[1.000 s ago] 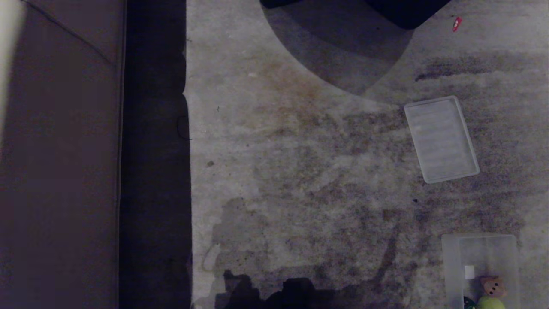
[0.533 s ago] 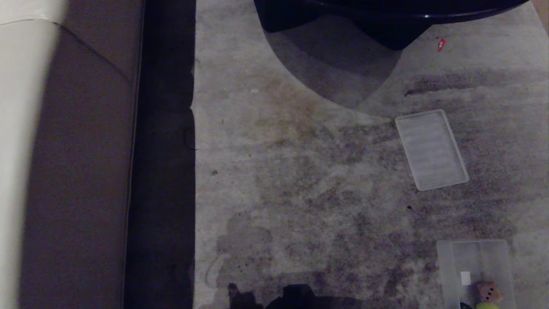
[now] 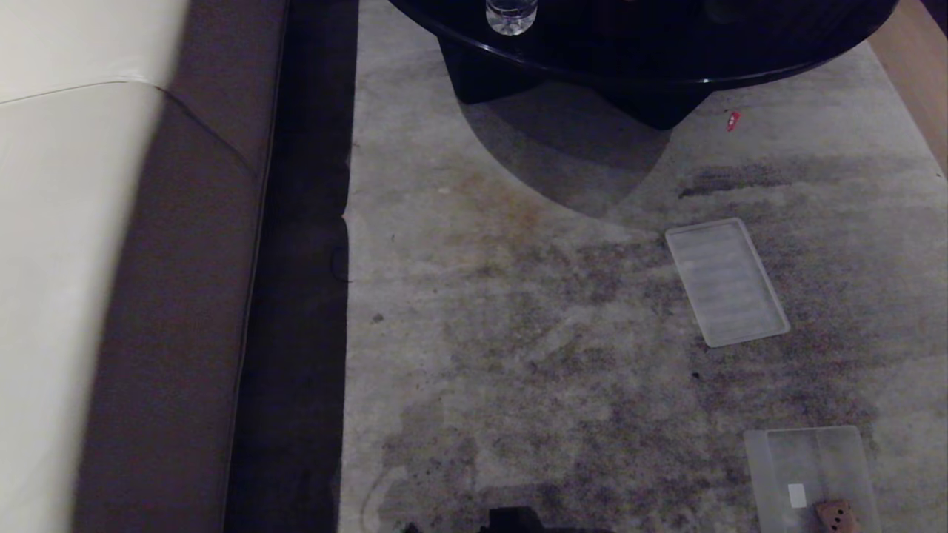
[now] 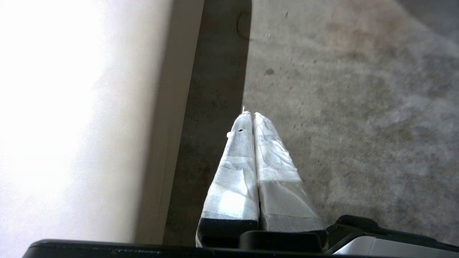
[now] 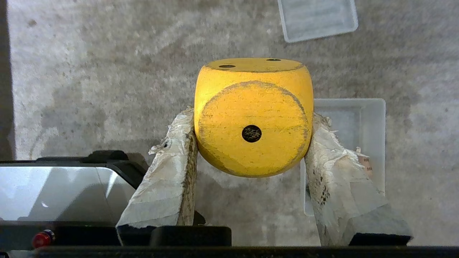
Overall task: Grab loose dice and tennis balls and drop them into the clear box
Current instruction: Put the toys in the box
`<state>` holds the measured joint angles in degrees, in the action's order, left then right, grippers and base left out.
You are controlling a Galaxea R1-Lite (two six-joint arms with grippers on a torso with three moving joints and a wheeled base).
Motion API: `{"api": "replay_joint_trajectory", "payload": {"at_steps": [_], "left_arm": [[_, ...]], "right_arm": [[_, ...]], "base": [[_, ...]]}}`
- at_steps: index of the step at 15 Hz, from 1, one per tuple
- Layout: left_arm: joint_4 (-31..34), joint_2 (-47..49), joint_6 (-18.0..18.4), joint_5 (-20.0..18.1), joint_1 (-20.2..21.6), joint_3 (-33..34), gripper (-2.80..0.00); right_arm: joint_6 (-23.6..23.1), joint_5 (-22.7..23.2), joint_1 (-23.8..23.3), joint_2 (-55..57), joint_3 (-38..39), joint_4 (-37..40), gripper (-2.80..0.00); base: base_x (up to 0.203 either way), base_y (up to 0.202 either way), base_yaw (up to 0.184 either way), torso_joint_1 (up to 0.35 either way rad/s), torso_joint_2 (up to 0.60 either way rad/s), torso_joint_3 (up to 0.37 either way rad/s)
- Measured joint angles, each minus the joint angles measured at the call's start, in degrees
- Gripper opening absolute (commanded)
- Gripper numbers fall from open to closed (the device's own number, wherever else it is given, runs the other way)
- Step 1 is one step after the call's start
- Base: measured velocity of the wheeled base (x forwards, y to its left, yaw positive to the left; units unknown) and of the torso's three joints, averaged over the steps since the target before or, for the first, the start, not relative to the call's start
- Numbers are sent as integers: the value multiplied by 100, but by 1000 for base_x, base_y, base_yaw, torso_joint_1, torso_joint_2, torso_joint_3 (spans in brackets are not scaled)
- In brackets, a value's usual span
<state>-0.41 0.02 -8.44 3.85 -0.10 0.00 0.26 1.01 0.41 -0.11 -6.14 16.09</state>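
Observation:
In the right wrist view my right gripper [image 5: 251,118] is shut on a yellow die [image 5: 252,107], one dark dot facing the camera, held above the carpet. The clear box [image 5: 373,118] stands on the carpet just behind and beside the die. In the head view the clear box [image 3: 770,459] is at the bottom right with a brown die [image 3: 835,514] inside. The tennis balls are out of view. My left gripper [image 4: 252,115] is shut and empty, hanging over the carpet near the sofa's edge. Neither gripper shows in the head view.
A flat ribbed clear lid [image 3: 726,281] lies on the carpet beyond the box. A black round table [image 3: 666,44] with a glass [image 3: 511,15] stands at the far end. A sofa [image 3: 74,296] runs along the left. A small red scrap [image 3: 732,120] lies near the table.
The head camera has tilted upward: the whole scene slid down the picture, the table and glass came into view, and the box's near part with a tennis ball left the bottom edge.

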Motion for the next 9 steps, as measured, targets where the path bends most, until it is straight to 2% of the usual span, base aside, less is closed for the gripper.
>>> {"api": "replay_joint_trajectory", "payload": {"at_steps": [9], "left_arm": [[0, 0, 0, -7, 0, 0, -280]], "right_arm": [[1, 0, 0, 1, 0, 0, -280]], "base": [[0, 0, 0, 2, 2, 205]]}}
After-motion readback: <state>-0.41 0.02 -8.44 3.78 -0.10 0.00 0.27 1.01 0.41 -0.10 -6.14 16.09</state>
